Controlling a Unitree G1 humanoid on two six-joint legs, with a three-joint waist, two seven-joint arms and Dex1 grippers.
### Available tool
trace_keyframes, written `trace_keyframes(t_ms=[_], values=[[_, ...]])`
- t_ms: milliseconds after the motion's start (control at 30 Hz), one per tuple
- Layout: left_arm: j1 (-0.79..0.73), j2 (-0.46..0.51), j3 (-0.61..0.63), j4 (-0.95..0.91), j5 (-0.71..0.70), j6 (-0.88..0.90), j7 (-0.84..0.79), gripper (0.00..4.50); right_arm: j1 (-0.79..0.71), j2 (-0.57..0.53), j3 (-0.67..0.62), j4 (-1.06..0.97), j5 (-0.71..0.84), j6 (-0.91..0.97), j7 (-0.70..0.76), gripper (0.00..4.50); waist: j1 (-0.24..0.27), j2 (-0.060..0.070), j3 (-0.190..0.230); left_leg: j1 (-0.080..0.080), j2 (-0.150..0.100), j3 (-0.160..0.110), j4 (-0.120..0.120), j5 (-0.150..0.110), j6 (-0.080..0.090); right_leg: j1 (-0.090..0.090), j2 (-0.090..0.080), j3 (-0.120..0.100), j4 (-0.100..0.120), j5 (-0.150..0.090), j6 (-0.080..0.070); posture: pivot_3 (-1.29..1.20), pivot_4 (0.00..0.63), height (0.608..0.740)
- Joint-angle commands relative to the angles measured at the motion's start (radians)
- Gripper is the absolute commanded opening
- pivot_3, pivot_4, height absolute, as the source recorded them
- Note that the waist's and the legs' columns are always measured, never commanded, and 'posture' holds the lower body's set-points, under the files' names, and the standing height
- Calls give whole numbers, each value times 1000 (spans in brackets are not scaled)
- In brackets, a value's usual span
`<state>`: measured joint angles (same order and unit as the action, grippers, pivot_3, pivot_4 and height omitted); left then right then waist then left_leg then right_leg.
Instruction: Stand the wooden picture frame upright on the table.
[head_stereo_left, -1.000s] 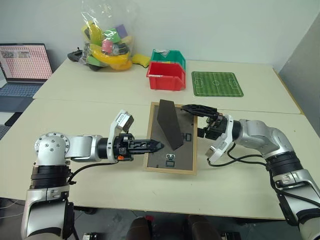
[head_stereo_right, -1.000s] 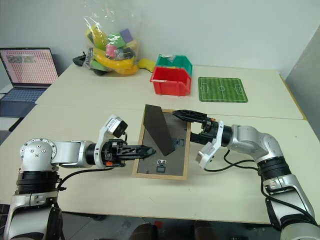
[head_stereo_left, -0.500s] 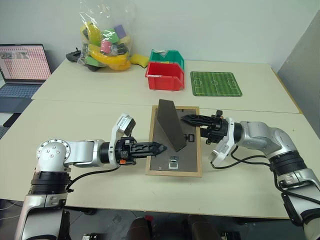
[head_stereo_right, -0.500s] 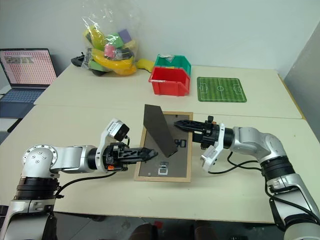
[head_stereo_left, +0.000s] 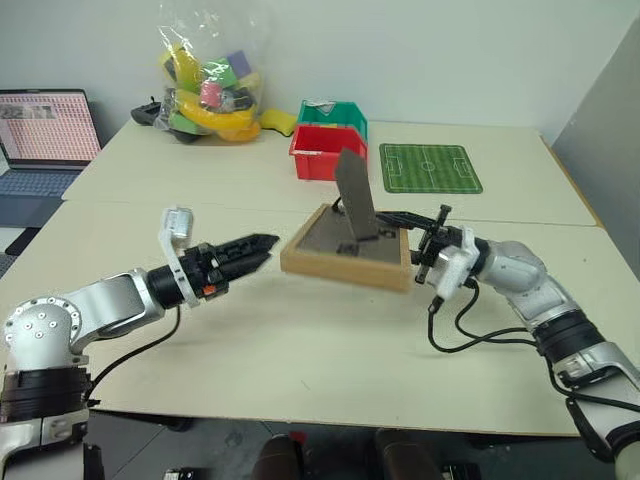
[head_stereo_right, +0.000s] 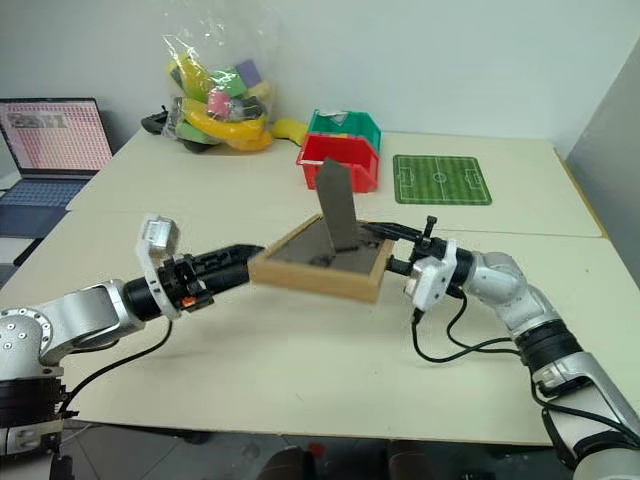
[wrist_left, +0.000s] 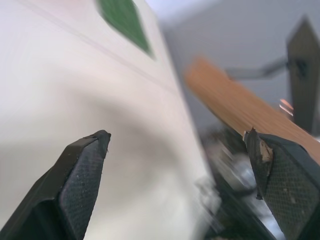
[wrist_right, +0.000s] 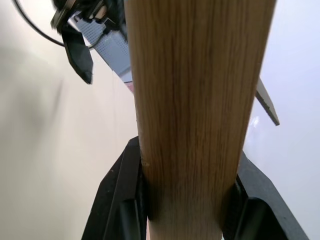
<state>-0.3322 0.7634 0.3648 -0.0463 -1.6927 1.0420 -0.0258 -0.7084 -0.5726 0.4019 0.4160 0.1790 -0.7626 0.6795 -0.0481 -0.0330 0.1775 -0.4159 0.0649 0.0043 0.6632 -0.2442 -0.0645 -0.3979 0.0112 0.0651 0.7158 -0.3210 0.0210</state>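
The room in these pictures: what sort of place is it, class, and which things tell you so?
Probably a robotics lab or test room. A laptop with a screen full of data sits beside the table, and practice props stand on it: a bag of toys, stacked plastic bins and a football-pitch mat.

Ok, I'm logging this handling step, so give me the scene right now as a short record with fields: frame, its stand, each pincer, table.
frame: wooden picture frame lifted off the table, tilted, dark backing facing up
stand: fold-out stand opened, sticking up from the backing
right pincer: right pincer shut on the frame's edge, carrying it
left pincer: left pincer open, fingers apart, beside the frame's other edge, not holding it
table: table below the raised frame; frame not yet standing
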Motion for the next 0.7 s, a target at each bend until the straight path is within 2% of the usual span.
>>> trace_keyframes(t_ms=[33,100,167,233,433,500,567,700], values=[[117,80,-22,-397,360,-135,-102,4500,-21,102,-70,-20,311,550,146,1365,-1,-2,0,0,-1,0,0,0,0,1,0,0,-1,0,0,0,150,740],[159,62,-60,-537,457,-206,-137,4500,-44,165,-106,-8,457,861,190,1365,5,1,1,0,0,0,-1,2,-4,2,0,0,-3,0,0,0,150,740],[210,81,-133,-629,618,-285,-216,4500,-62,206,-135,19,506,1033,224,1365,12,1,1,0,-1,1,-1,2,-4,2,-2,0,-3,0,0,0,150,740],[261,83,-183,-663,727,-343,-280,4500,-69,232,-140,55,497,1108,258,1365,16,1,1,0,-2,1,-1,2,-4,2,-1,0,-3,0,0,0,150,740],[333,23,-206,-605,857,-435,-374,4500,-61,288,-154,150,412,1159,317,1365,16,2,2,0,-4,4,-1,-1,1,1,5,1,-5,0,0,0,150,740],[332,19,-208,-590,884,-448,-402,4500,-54,292,-160,158,380,1142,328,2049,16,1,1,0,-4,4,-2,-1,1,1,5,1,-4,0,0,0,150,740],[321,12,-209,-575,894,-446,-420,4500,-41,290,-169,150,352,1130,334,2299,16,2,1,0,-4,4,-2,-1,1,1,5,1,-4,0,0,0,150,740],[294,2,-217,-529,929,-444,-456,4500,14,254,-176,82,301,1132,365,3373,16,1,1,0,-4,4,-2,-1,1,1,5,0,-4,0,0,0,150,740]])
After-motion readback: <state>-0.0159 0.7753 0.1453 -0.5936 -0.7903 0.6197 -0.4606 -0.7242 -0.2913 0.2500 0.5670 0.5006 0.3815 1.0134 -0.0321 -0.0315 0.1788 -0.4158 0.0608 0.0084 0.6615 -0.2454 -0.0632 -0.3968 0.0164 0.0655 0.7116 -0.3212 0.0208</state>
